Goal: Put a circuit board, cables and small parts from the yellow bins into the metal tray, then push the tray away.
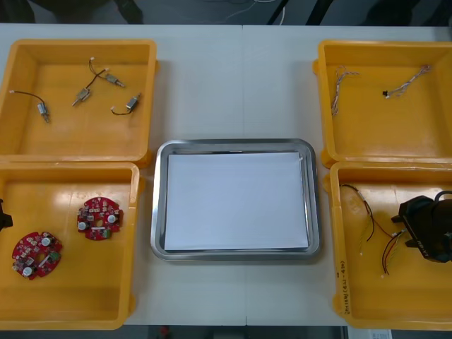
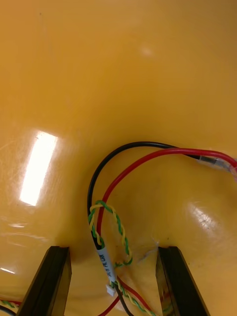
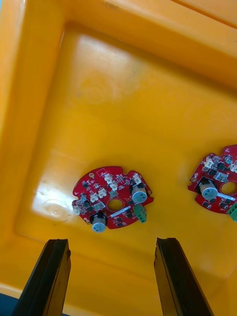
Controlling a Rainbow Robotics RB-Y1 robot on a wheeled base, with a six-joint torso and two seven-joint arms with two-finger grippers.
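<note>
Right of the metal tray (image 1: 233, 143), the right gripper (image 1: 401, 224) is a bulky black housing with rounded, slightly glossy edges. Seen from its wrist, its two fingers (image 2: 49, 281) are flat, matte black slabs with squared tips and thin, paler edges. The left gripper (image 3: 111, 276) has the same black slab fingers. Left of the tray, a small black part of that arm is visible.

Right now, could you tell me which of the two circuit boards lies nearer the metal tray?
The right-hand board: it lies closer to the tray, while the other board sits farther left and nearer the table's front edge.
</note>
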